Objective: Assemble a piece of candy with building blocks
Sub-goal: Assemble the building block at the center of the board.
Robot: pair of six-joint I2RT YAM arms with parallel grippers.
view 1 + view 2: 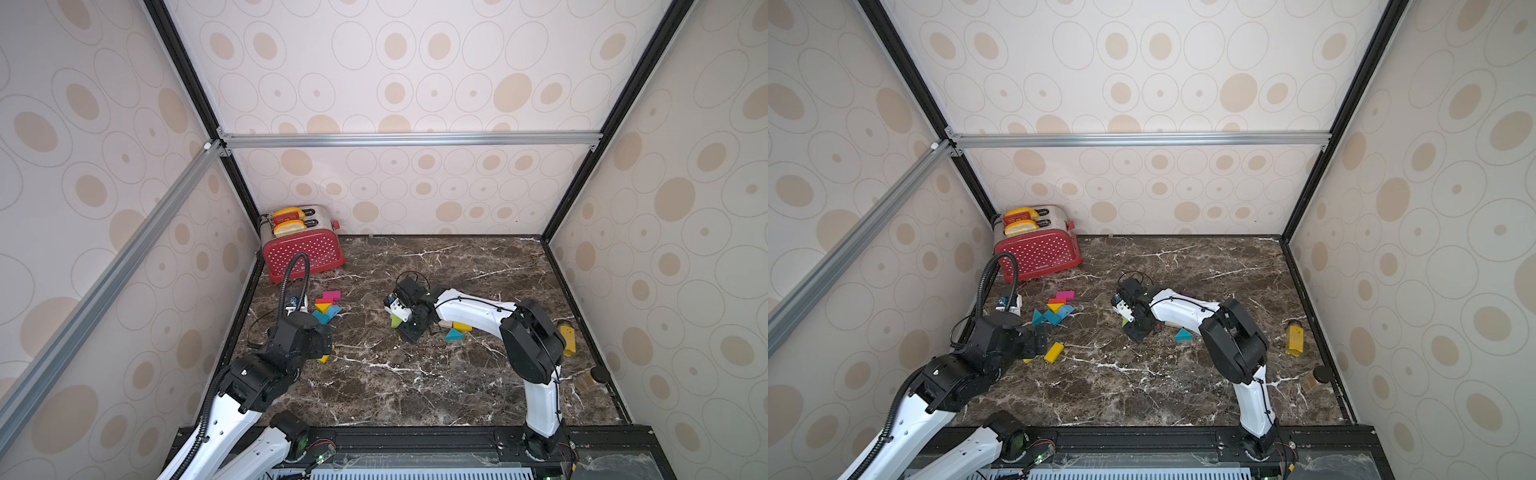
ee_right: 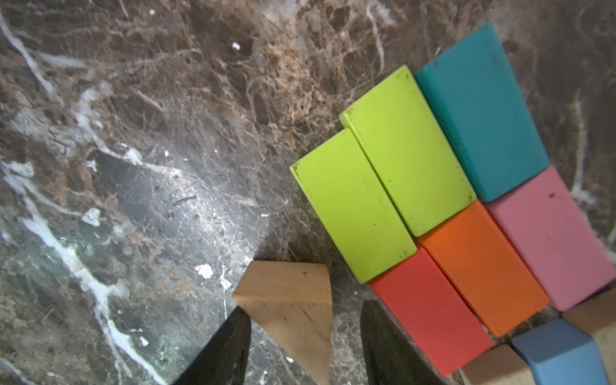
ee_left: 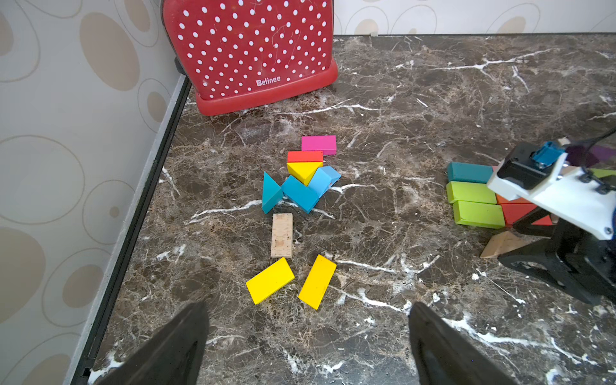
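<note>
At the far left a red dotted toaster [image 3: 253, 50] stands in the corner of the dark marble surface [image 1: 415, 382]. My left hand [image 3: 306, 316] hangs above the surface nearer the front edge, jaws wide, holding nothing. Ahead of its fingers [image 3: 186, 333] lie loose building blocks. Two yellow bricks [image 3: 270, 280] lie flat and splayed apart, with a bare wood brick [image 3: 282, 235] just beyond them. Past that is a huddle of a teal wedge [image 3: 270, 193], blue pieces [image 3: 300, 195], a yellow wedge [image 3: 301, 171] and a red brick [image 3: 305, 156]. A pink brick [image 3: 318, 144] lies nearest the toaster.

Towards the middle, six bricks lie flat, packed edge to edge: a teal brick [image 2: 480, 110], two green bricks [image 2: 406, 150], a pale pink brick [image 2: 550, 240], an orange brick [image 2: 483, 266] and a coral red brick [image 2: 430, 310].

My right hand [image 2: 303, 311] sits low beside this patch, jaws half open astride a bare wood wedge [image 2: 290, 300]. The wedge lies on the surface near the green and coral red bricks, apart from both. One finger is at the wedge's edge and the other stands clear of it, so I am not gripping it.

On the near side of my forearm lies a second teal wedge [image 1: 454, 335]. Well apart, by the right wall, are a mustard-yellow bottle [image 1: 1295, 338] and a dark-lidded jar [image 1: 1316, 376].
</note>
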